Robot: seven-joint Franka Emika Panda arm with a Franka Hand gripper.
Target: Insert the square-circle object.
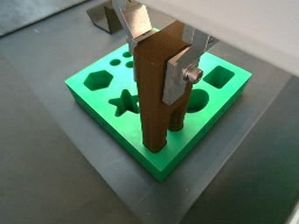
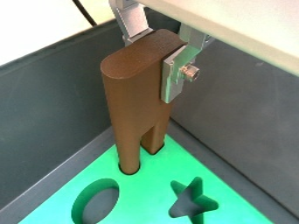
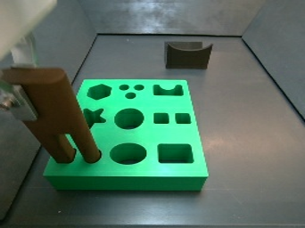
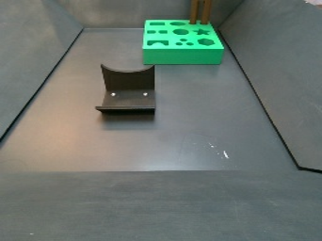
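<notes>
The square-circle object (image 1: 158, 96) is a tall brown wooden bar with two short legs. It stands upright, and its legs meet the green board (image 1: 176, 162) at one corner. I cannot tell how deep the legs sit. My gripper (image 1: 160, 57) is shut on the bar's upper part, one silver finger (image 1: 181, 74) on each side. Both wrist views show the grip; in a wrist view the gripper (image 2: 156, 57) holds the bar (image 2: 128, 105) above the board (image 2: 140, 197). In a side view the bar (image 3: 53, 116) stands at the board's (image 3: 202, 134) near left corner, with the gripper (image 3: 14, 98) at the frame edge.
The dark fixture (image 3: 187, 55) with a curved notch stands on the grey floor beyond the board, and also shows in a side view (image 4: 126, 91). There the board (image 4: 183, 52) lies far back with the bar's legs (image 4: 201, 9) on it. Grey walls enclose the floor.
</notes>
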